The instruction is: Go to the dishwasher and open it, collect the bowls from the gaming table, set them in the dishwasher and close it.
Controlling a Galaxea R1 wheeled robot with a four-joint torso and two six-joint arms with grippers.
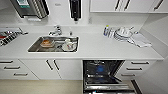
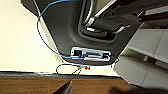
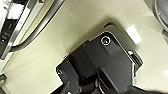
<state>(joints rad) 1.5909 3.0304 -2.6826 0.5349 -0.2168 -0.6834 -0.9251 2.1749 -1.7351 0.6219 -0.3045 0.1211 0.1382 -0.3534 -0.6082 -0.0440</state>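
The dishwasher (image 1: 103, 72) stands open under the white counter, right of the sink. Its door (image 1: 110, 87) is folded down toward me, and the dark inside with wire racks shows. A bright blue round shape, which looks like one of the bowls (image 1: 100, 68), sits in the rack inside. In the right wrist view the door's steel bar handle (image 3: 37, 27) runs past above the pale floor. My left gripper (image 2: 63, 89) shows as a dark tip over a wooden surface. My right gripper (image 3: 68, 88) is a dark shape low in its view. The gaming table is out of view.
The steel sink (image 1: 53, 44) holds an orange dish (image 1: 47, 43) and white dishes (image 1: 68, 45). Stacked plates (image 1: 123, 33), a cloth (image 1: 140, 40) and a small bottle (image 1: 106, 30) sit on the counter's right. White cabinet doors (image 1: 52, 68) and drawers (image 1: 136, 68) flank the dishwasher.
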